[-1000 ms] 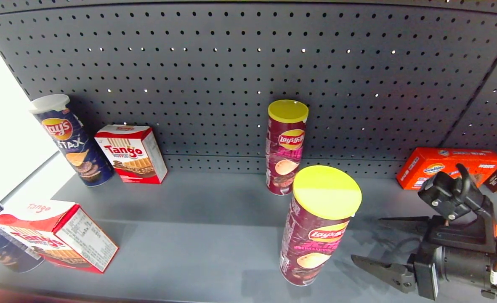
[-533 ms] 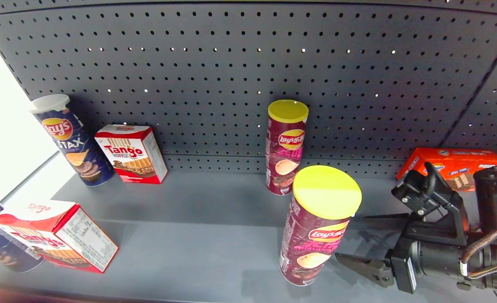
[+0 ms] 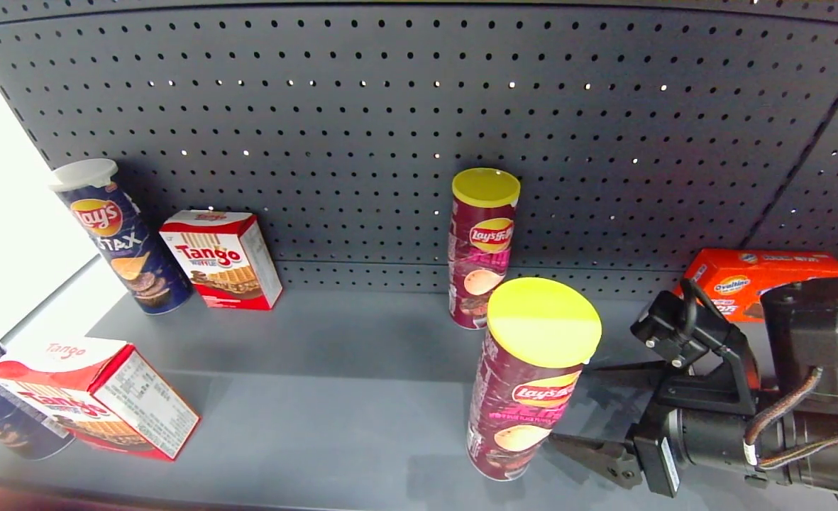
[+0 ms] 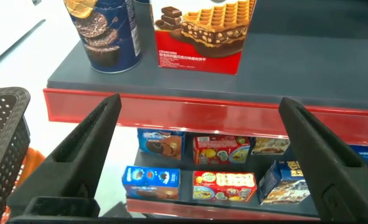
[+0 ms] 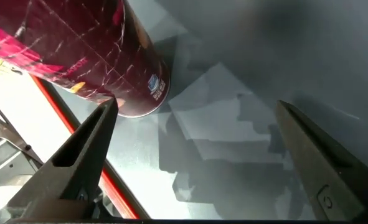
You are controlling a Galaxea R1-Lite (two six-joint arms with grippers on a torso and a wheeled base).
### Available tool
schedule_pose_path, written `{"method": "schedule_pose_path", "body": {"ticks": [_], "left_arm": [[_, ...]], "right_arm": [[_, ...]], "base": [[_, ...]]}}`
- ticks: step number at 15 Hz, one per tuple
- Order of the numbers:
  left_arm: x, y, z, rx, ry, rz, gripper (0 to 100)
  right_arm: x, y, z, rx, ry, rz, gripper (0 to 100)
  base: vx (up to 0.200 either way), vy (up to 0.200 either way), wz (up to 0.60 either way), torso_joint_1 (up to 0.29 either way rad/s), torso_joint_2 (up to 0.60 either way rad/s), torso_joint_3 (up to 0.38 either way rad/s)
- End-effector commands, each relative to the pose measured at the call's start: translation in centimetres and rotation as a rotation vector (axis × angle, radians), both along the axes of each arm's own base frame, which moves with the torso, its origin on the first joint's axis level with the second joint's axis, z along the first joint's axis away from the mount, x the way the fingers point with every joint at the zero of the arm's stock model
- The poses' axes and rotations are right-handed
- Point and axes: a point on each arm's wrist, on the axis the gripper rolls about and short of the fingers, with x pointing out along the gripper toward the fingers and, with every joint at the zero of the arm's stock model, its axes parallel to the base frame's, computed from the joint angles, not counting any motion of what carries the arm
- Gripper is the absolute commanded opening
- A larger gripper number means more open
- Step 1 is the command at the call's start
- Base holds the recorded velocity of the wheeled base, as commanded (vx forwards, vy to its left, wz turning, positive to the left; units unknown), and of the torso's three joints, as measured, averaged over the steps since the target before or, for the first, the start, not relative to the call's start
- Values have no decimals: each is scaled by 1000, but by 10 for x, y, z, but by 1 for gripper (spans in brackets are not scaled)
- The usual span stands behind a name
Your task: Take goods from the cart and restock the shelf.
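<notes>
On shelf (image 3: 319, 397): front can (image 3: 528, 383), rear can (image 3: 482, 248) behind it; right gripper (image 5: 196, 106) just right of front can

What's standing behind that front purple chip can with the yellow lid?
A matching purple can, upright against the pegboard wall. The front can's lid covers a bit of its base and the shelf right behind.
</notes>
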Motion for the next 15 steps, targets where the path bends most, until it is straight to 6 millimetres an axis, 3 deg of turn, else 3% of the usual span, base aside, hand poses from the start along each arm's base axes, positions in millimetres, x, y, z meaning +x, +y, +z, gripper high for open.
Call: {"method": "schedule_pose_path", "body": {"ticks": [1, 5, 15], "left_arm": [[0, 0, 0, -1, 1, 1, 100], [0, 0, 0, -1, 3, 1, 100], [0, 0, 0, -1, 1, 1, 100]], "right_arm": [[-2, -1, 1, 1, -8, -5, 100], [-2, -7, 3, 7, -16, -29, 100], [6, 9, 1, -6, -2, 5, 100]], "base": [[0, 0, 0, 0, 0, 0], [0, 0, 0, 0, 0, 0], [0, 0, 0, 0, 0, 0]]}}
